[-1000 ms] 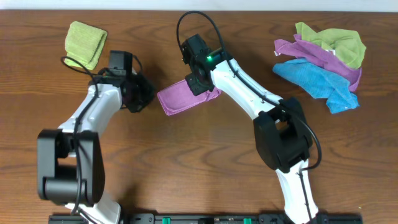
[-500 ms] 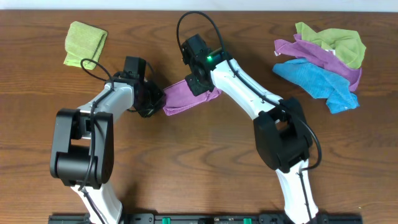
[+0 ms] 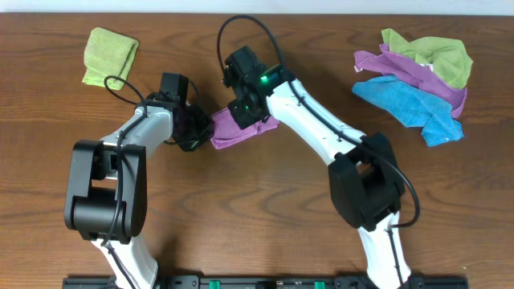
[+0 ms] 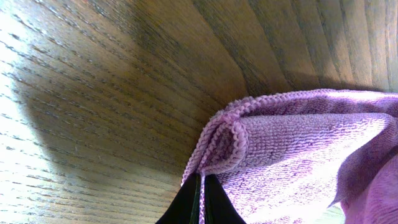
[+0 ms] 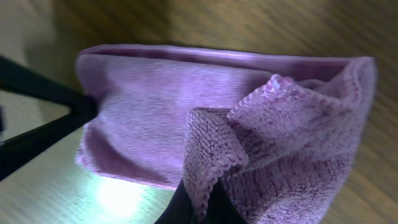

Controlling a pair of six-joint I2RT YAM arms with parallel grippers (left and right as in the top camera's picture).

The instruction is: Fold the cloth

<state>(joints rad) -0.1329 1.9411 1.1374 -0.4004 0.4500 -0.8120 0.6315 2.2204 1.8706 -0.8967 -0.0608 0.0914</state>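
Observation:
A purple cloth (image 3: 233,128) lies partly folded on the wooden table between the two arms. My left gripper (image 3: 205,132) is shut and presses down on its left edge; in the left wrist view the closed black fingertips (image 4: 200,199) rest on the cloth by the hem. My right gripper (image 3: 247,112) is shut on the cloth's upper right corner and has carried it over the lower layer; in the right wrist view the raised corner (image 5: 261,143) hangs from the fingertips (image 5: 200,202) above the flat layer (image 5: 149,93).
A folded green cloth (image 3: 110,56) lies at the back left. A heap of green, purple and blue cloths (image 3: 422,76) lies at the back right. The left arm's black fingers (image 5: 37,118) show at the left of the right wrist view.
My left gripper moved right to the cloth's left edge and pressed down on it. My right gripper shifted left, carrying the cloth's corner over the lower layer.

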